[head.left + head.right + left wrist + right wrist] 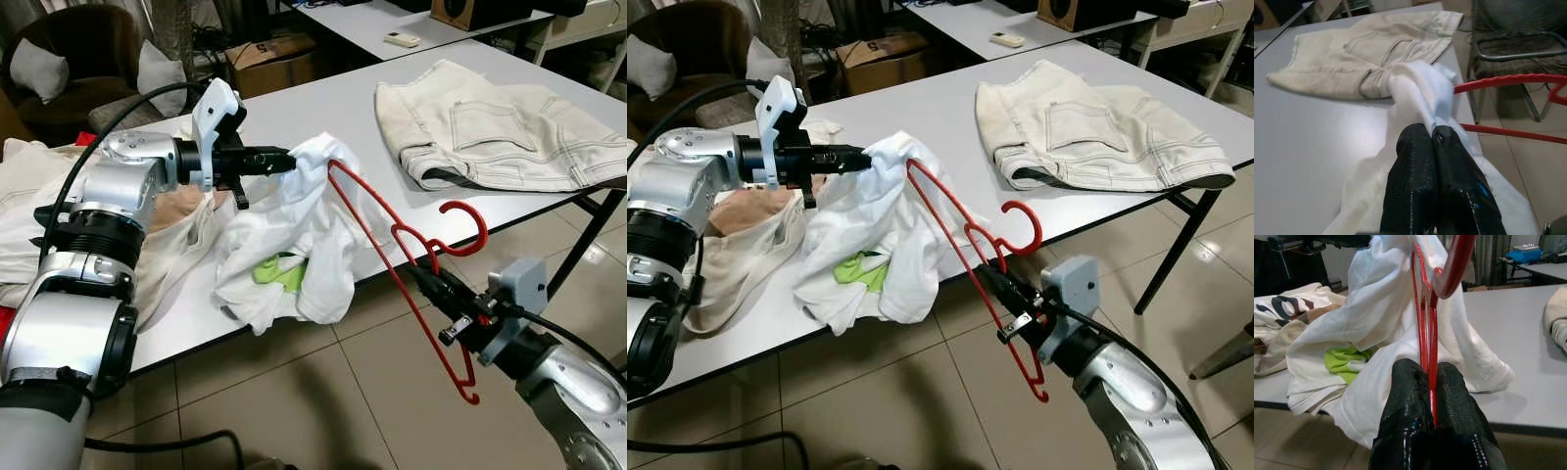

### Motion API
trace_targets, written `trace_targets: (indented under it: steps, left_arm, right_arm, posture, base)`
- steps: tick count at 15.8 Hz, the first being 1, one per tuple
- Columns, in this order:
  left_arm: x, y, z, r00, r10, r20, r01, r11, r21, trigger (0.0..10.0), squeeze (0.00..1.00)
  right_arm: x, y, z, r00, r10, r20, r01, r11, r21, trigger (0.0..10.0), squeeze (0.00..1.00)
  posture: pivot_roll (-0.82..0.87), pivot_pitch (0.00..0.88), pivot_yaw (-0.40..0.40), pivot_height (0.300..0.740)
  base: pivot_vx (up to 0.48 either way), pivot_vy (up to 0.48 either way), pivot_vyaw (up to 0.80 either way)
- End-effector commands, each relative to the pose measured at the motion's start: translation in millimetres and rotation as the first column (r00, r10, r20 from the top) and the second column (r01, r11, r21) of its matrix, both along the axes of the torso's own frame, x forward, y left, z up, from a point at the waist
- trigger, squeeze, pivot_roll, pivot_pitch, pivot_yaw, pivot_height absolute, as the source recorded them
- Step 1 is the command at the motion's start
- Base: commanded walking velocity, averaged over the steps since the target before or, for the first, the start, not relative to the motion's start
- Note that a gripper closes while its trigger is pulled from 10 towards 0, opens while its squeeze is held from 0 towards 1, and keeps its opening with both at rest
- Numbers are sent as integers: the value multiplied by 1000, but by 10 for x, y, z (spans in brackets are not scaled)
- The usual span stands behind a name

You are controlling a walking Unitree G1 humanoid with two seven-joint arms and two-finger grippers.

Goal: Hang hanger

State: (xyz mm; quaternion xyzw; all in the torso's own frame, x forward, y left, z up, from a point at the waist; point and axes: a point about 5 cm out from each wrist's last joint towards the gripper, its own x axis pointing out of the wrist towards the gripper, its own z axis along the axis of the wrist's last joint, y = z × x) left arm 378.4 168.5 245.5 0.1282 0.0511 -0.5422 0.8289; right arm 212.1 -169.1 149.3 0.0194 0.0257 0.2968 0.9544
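So my left claw (286, 162) is pinched on the white shirt (294, 235), lifting it off the surface (323, 108) to hold it open, while my right claw (436, 279) clamps the red hanger (392, 235) just off the near edge, one arm poking in.

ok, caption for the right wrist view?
Right tool clamps red hanger, its far end inside the white shirt.
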Motion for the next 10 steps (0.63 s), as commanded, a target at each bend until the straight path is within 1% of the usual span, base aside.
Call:
trace_targets:
  steps: [1, 2, 4, 5, 6, 7, 8, 9, 10]
  left_arm:
    - [-18, 24, 88, 999, -27, 20, 26, 999, 27, 0, 0]
    - [-59, 54, 62, 999, -48, 5, 47, 997, 55, 0, 0]
    - [-94, 69, 71, 998, -63, 3, 63, 997, 43, 0, 0]
    - [-174, 91, 125, 992, -124, -3, 124, 992, 13, 0, 0]
    - [-242, 127, 206, 985, -170, 3, 170, 985, -23, 0, 0]
    - [-230, 164, 326, 988, -145, 49, 149, 985, -85, 0, 0]
    - [-191, 194, 423, 992, -96, 84, 107, 983, -147, 0, 0]
    - [-115, 249, 581, 990, 8, 142, 27, 970, -243, 0, 0]
    - [-75, 294, 725, 979, 83, 188, -16, 944, -330, 0, 0]
  right_arm:
    - [36, 3, 16, 1000, 11, 5, -11, 1000, -15, 10000, 0]
    - [98, -24, 50, 1000, 1, 23, -1, 1000, -25, 10000, 0]
    - [166, -72, 94, 999, -23, 40, 24, 999, -25, 10000, 0]
    - [245, -136, 153, 997, -50, 65, 51, 998, -22, 10000, 0]
    - [326, -192, 259, 992, -73, 105, 72, 997, 10, 10000, 0]
    - [406, -252, 381, 984, -102, 145, 95, 994, 55, 10000, 0]
    - [456, -292, 455, 979, -119, 168, 107, 991, 82, 10000, 0]
    - [528, -354, 546, 969, -143, 201, 126, 987, 95, 10000, 0]
    - [584, -398, 633, 960, -161, 231, 139, 984, 111, 10000, 0]
  posture:
    - [-165, 0, 139, 740]
    - [-165, 0, 130, 740]
    - [-161, 0, 113, 740]
    - [-155, 0, 97, 740]
    - [-151, 0, 86, 740]
    - [-146, 0, 76, 740]
    - [-145, 0, 74, 740]
    - [-141, 0, 65, 740]
    - [-140, 0, 64, 740]
  base:
    - [0, 0, 0]
    - [0, 0, 0]
    - [0, 0, 0]
    - [0, 0, 0]
    - [0, 0, 0]
    - [0, 0, 0]
    - [0, 0, 0]
    - [0, 0, 0]
    - [0, 0, 0]
